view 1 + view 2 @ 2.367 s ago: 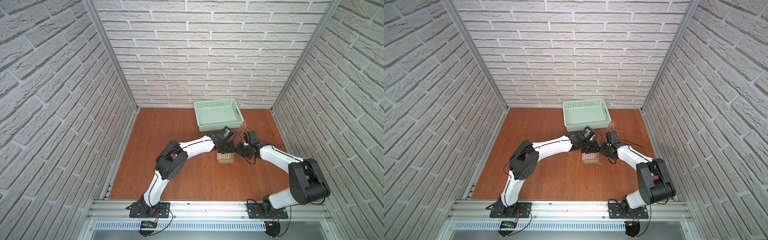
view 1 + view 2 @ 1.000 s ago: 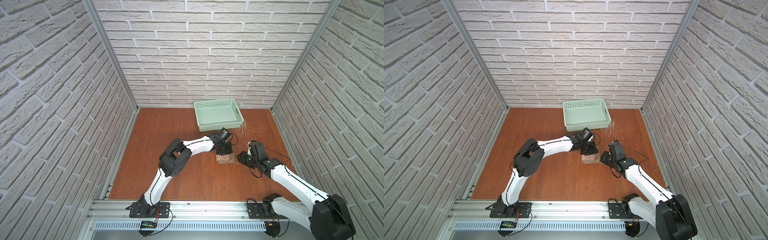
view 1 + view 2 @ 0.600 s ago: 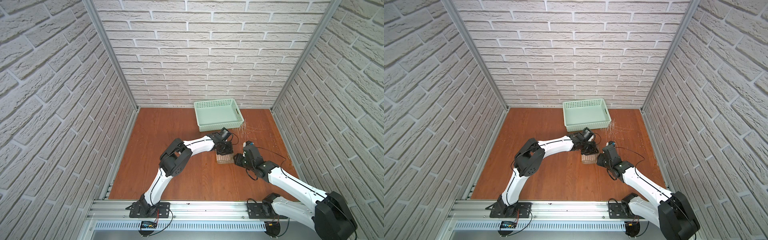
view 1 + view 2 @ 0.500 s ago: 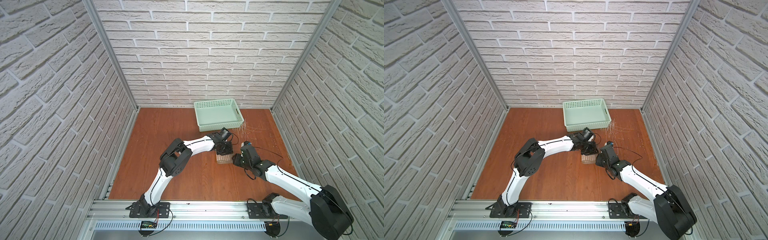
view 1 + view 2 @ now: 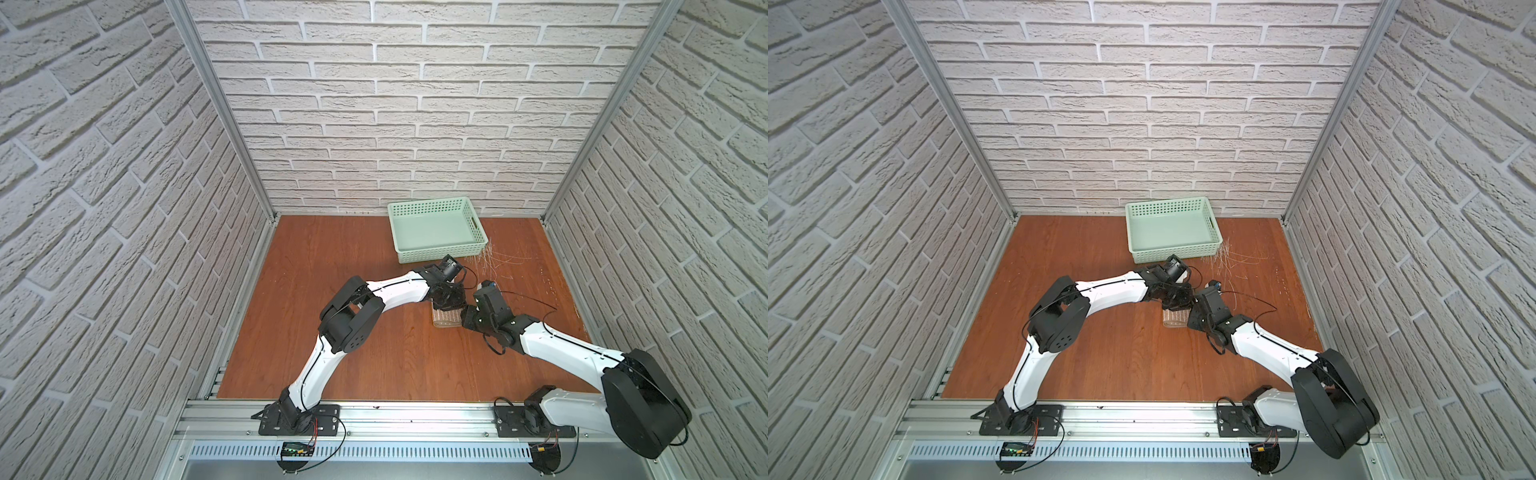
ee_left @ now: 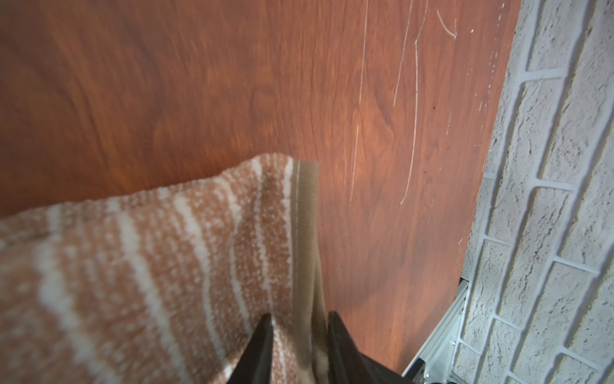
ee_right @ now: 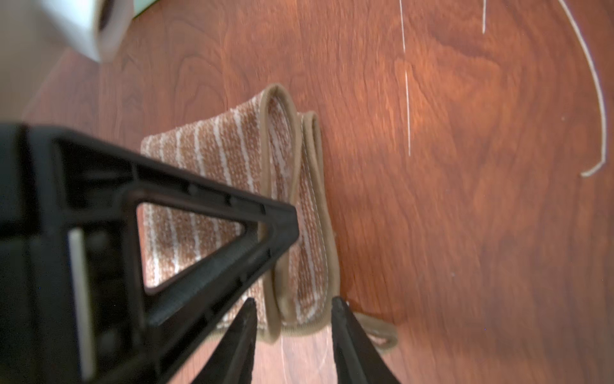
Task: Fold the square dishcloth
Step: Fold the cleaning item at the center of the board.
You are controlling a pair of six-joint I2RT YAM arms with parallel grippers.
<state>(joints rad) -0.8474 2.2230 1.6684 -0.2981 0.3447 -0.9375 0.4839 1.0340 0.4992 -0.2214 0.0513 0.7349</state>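
Right wrist view: the right gripper (image 7: 292,301) stands partly open above one corner of the square dishcloth (image 7: 216,149). The hem is below its jaws and I see no squeeze, so it holds nothing.
Left wrist view: the left gripper (image 6: 299,317) is narrowed on the darker hem, which fills the gap between the tips. It looks like a pinch on the cloth.
Dishcloth place: in both top views it lies folded small on the table (image 5: 332,270), near the mint-green basket (image 5: 436,249), at the basket's 6 o'clock. The left gripper is at the cloth's 3 o'clock edge and the right gripper at its 3 o'clock edge.
Risk, layers: the top layer bulges up and is not flat. If the right jaws close on one layer only, the fold may be pulled open.
Risk, loop: the corner loop (image 7: 382,335) lies just beside one right jaw tip and could catch on it.
Risk, grippers: they are very near each other, so a careless move could knock them together.
Change: one second ago the right arm was drawn back, apart from the cloth at about its 4 o'clock. Now it has come to the cloth. The left arm has stayed at its place.
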